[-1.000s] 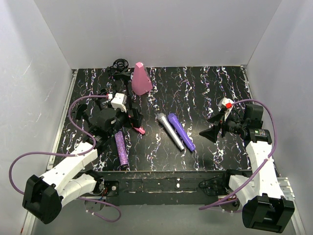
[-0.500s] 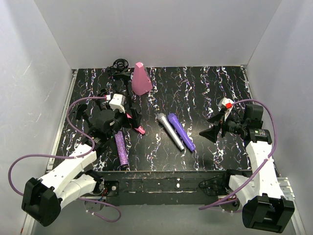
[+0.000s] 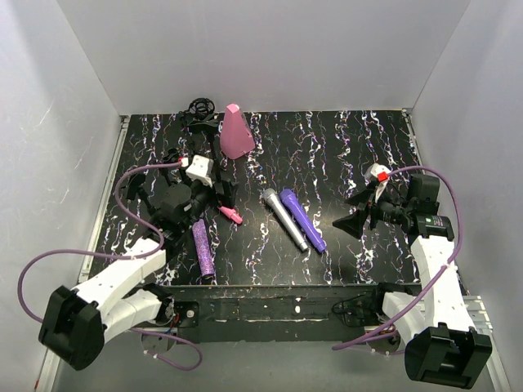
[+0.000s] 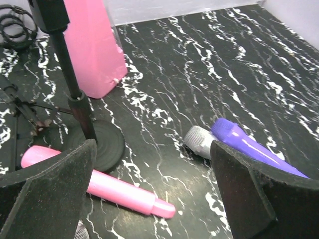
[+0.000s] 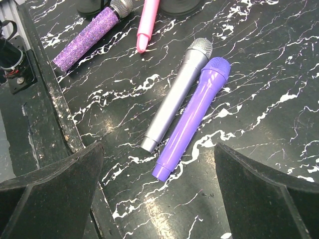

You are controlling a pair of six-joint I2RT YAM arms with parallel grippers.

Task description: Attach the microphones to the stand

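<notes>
The pink microphone [image 4: 114, 191] lies on the table well below my left gripper's open jaws [image 4: 154, 199], touching neither pad, beside the black stand's round base [image 4: 102, 145]. The stand's pole [image 4: 70, 74] rises upright. In the top view my left gripper [image 3: 222, 198] hovers over the pink microphone [image 3: 230, 215]. The glittery purple microphone [image 3: 201, 249] lies near the front edge. The silver microphone [image 5: 177, 97] and the violet microphone [image 5: 194, 117] lie side by side. My right gripper [image 5: 159, 199] is open and empty above their tail ends; it also shows at the right of the top view [image 3: 351, 214].
A pink cone-shaped block [image 3: 235, 132] stands at the back, with a black coiled cable and a folded tripod [image 3: 198, 113] to its left. The table's front edge [image 5: 55, 114] runs close to the glittery microphone [image 5: 87, 42]. White walls enclose the table.
My left gripper has shifted slightly back. The pink microphone lies as before. The right arm has not moved.
</notes>
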